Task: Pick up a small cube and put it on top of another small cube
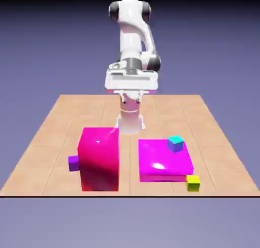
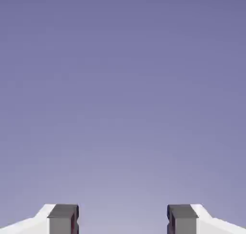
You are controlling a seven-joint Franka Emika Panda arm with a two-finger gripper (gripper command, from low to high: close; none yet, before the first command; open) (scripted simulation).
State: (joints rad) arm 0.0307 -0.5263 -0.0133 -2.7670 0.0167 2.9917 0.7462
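The yellow-green cube (image 1: 193,183) sits on the table (image 1: 51,140) at the near edge, toward the exterior view's right, just beside the front corner of the flat magenta block (image 1: 162,163). The pincer (image 2: 122,221) is raised well above the table at the far side, near the middle, so the cube lies well apart from it: down, toward the camera and off to the exterior view's right. In the hand view the 2 grey fingertips (image 2: 62,218) stand wide apart with only blue-violet backdrop between them, so the pincer is open and grips nothing. A cube offers no long axis to align with.

The purple cube (image 1: 73,163), where the yellow-green one must end up, rests on the table at the exterior view's left, touching or just beside the tall magenta block (image 1: 99,158); the 2 small cubes are well apart, with both magenta blocks between them.

Count: 1 yellow-green cube, 1 purple cube, 1 teal-topped cube (image 1: 175,143) on the flat block, 2 magenta blocks, 1 arm.
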